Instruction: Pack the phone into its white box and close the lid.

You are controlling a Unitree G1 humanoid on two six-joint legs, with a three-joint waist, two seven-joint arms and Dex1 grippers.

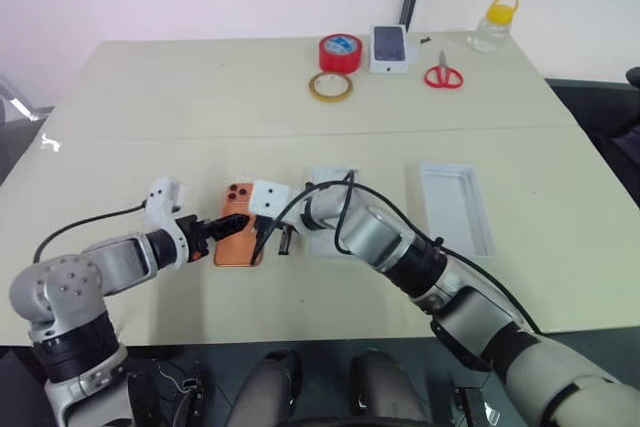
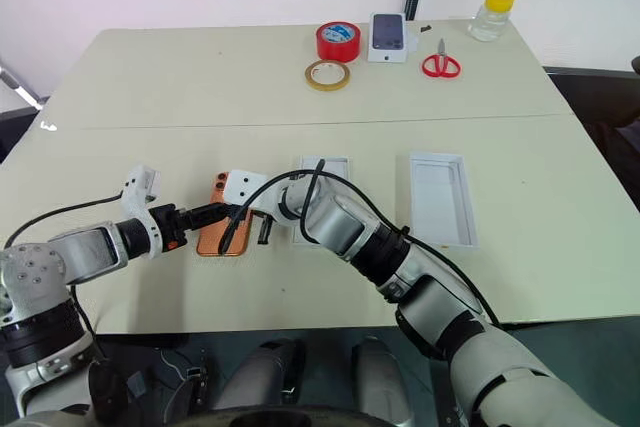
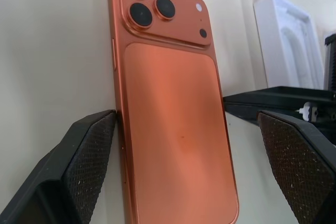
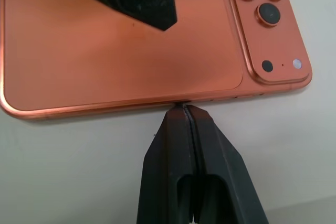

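A: Status? Bench (image 1: 150,97), lid (image 1: 456,206), white box (image 1: 328,182) all untouched.
B: Pickup step. Phone (image 1: 238,237) flat near front edge. Left end effector (image 3: 173,145) spread, straddling it; right end effector (image 4: 185,109) closed, tips against its side.
A: Next?
B: Probably close left and lift.

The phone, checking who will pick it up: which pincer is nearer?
Both reach it. The left pincer straddles the phone, open; the right pincer, shut, has its tips at the phone's long edge.

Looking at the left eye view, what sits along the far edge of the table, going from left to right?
Yellowish tape ring → red tape roll → small white box → red scissors → clear bottle with yellow cap.
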